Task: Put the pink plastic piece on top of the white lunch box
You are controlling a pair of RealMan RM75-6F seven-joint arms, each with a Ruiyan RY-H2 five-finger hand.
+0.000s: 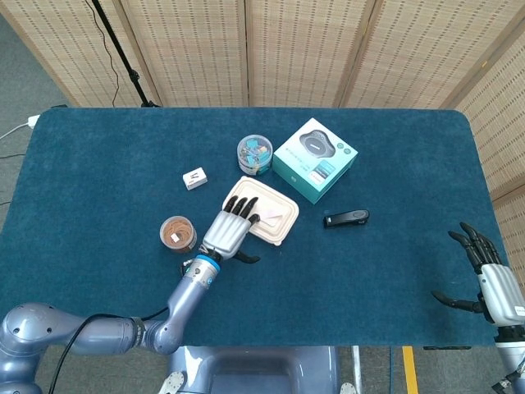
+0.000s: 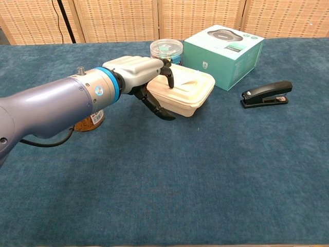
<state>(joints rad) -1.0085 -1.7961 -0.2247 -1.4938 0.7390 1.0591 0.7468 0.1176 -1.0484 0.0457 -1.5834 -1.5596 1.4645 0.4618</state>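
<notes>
The pale pink, thin flat plastic piece [image 1: 273,215] lies on the lid of the white rectangular plastic lunch box [image 1: 279,227], which sits on the dark blue carpeted desk [image 1: 98,189] just beside a teal cardboard product box [image 1: 315,159]. The left hand [image 1: 232,229] hovers at the near-left edge of the lunch box, its dark fingers [image 1: 243,204] reaching over the lid and its thumb hanging below the rim; whether the fingertips touch the pink piece cannot be told from either view. The fingers are somewhat spread and appear to hold nothing. The right hand [image 1: 484,279] hangs well apart at the desk's right edge, fingers fanned wide and empty.

Judging by its look, the pink piece is very light, thin and probably a little flexible, with a smooth face that could slide on the glossy lid. If it needs shifting, a gentle pinch at a free edge would suit it better than a press from above. The lunch box itself seems light and could skid if nudged.
</notes>
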